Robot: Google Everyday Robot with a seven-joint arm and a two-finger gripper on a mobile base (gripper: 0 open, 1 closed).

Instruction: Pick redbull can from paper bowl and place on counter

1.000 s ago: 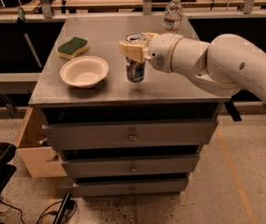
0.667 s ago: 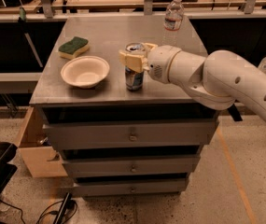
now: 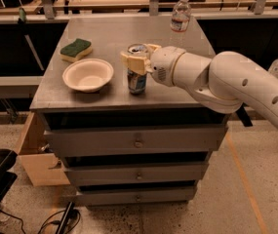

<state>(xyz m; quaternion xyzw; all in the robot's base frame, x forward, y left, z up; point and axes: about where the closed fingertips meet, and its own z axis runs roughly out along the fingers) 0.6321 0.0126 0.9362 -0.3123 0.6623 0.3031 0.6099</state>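
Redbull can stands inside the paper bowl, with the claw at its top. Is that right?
Not inside. The camera view shows the redbull can standing on the counter, right of the paper bowl; the claw is at its top.

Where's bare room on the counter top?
Bare: back middle of the counter, between sponge and water bottle. Crowded: front, paper bowl beside redbull can, gripper at the can's top, arm over the right side.
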